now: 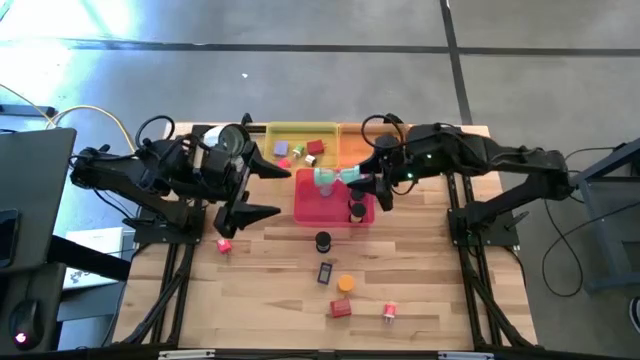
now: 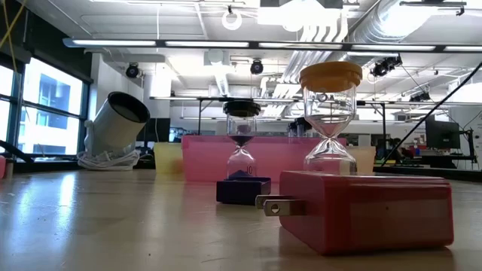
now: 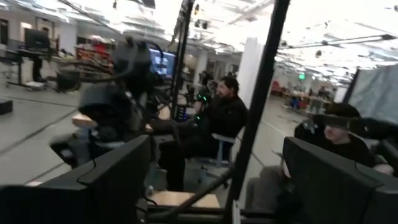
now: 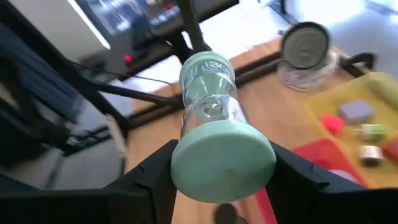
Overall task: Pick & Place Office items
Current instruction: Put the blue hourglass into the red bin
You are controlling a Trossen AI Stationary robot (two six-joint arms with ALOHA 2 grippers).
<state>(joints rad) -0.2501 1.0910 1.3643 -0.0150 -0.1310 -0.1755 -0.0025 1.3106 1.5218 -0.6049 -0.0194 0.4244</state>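
Right now my right gripper (image 4: 217, 180) clamps the teal hourglass (image 4: 211, 124) over the pink tray (image 1: 310, 205); light, fragile glass waist, so I'd grip caps. Left gripper (image 1: 262, 190) open, idle.

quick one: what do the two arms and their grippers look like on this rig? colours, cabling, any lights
Both arms are dark, near-black, with chunky jointed links. Left gripper has two long tapering black fingers; thin black cable loops arch above its wrist. Right gripper is the same build, with a cable loop behind it and a small green light on the forearm. Finger faces look matte and flat.
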